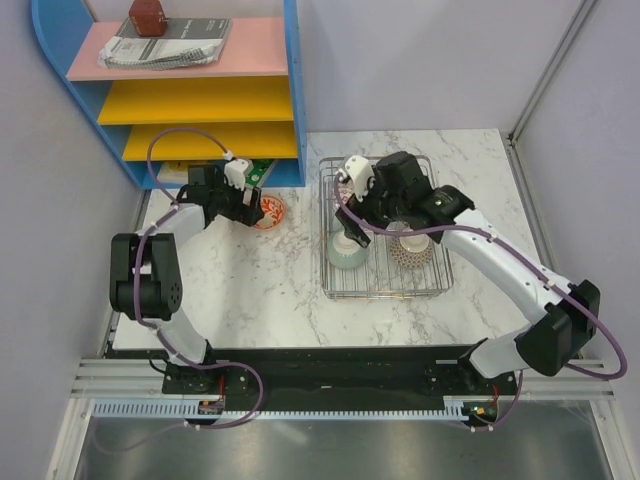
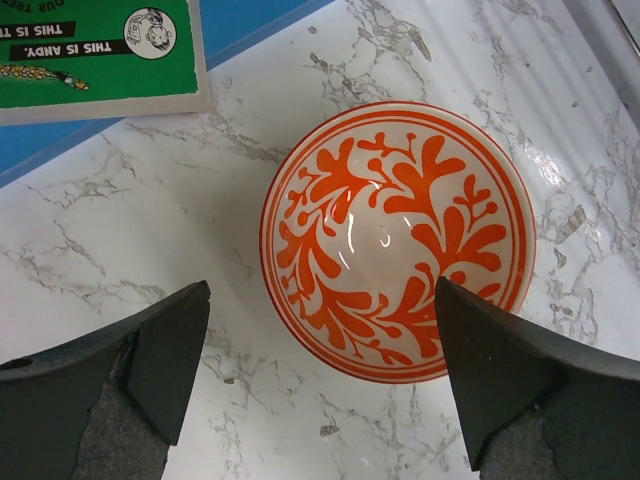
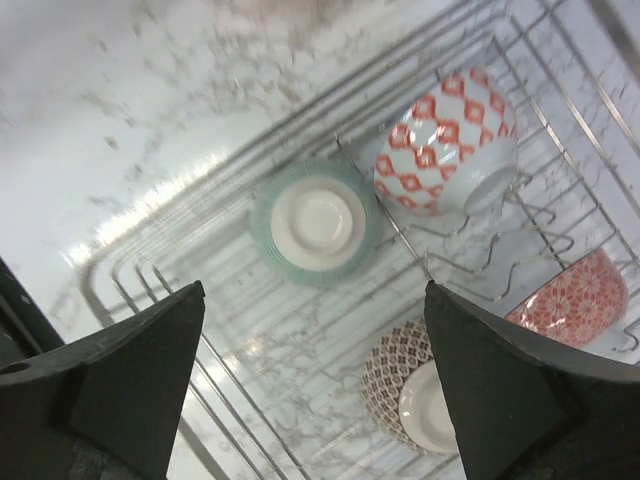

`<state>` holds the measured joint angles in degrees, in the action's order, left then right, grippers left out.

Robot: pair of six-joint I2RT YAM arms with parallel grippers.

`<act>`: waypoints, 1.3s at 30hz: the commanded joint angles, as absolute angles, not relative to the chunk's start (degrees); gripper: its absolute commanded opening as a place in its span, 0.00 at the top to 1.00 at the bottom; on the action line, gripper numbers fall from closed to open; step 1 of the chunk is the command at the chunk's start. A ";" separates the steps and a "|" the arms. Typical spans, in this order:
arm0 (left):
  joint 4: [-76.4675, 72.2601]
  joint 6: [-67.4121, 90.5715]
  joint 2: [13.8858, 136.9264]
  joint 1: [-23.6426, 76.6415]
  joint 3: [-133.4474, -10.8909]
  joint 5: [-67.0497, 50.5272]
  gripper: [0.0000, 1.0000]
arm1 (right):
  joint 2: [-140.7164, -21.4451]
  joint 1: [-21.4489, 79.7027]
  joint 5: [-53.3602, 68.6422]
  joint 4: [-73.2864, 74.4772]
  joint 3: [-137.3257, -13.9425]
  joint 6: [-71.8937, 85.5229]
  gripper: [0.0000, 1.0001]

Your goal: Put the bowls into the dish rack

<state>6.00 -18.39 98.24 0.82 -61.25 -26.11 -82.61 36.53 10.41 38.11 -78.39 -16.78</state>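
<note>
One orange-and-white bowl [image 2: 398, 240] sits upright on the bare desk [image 1: 260, 290], in the far left part, just before the foot of the blue shelf unit [image 1: 290, 90] at the far left corner. A green printed card [image 2: 95, 50] lies near it on the far side, apart from its rim. Open marble runs from this bowl to the near edge, and a clear lane separates it from the dish rack [image 1: 440, 285].

The left claw [image 2: 320, 300] hangs above the bowl with its fingers spread wide to either side of its left rim, touching nothing.

The rack stands on the right half of the desk toward the far edge, with strips of bare marble along the right and near edges. Four bowls are in it: a pale green bowl [image 3: 315, 222] upside down in the near left part, a brown mesh bowl [image 3: 415, 385] upside down beside it, and a red diamond bowl [image 3: 445, 140] and a red floral bowl [image 3: 570, 300] tipped among the tines.

The right claw [image 3: 315, 295] is over the rack, fingers wide apart and empty, above the green bowl.
</note>
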 commanded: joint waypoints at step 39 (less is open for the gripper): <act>11.95 -20.30 98.27 3.43 -63.28 -25.84 0.98 | -75.67 45.00 7.84 32.61 -97.03 7.21 0.02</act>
<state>9.13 -17.56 102.35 3.36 -64.93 -25.32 -76.66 44.82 9.61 33.45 -96.62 7.86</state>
